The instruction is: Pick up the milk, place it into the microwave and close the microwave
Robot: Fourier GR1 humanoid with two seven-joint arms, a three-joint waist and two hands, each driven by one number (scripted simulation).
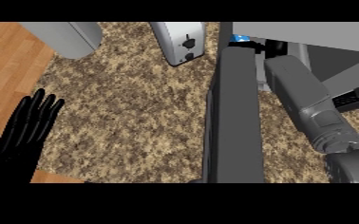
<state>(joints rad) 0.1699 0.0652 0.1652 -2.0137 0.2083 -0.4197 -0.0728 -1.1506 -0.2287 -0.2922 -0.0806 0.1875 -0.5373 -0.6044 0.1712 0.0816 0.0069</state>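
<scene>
The microwave stands at the upper right, and its open door juts toward me as a tall dark grey slab seen edge-on. Just past the door's far end a small blue patch shows, which looks like the top of the milk. The rest of the carton is hidden. My right forearm reaches up from the lower right into the microwave's opening. Only a black bit of the right hand shows beside the blue patch. My left hand rests open at the lower left, fingers up.
A silver toaster stands at the back centre, left of the door. A grey rounded appliance sits at the back left. The speckled counter spreads between them, with a wooden strip along its left side.
</scene>
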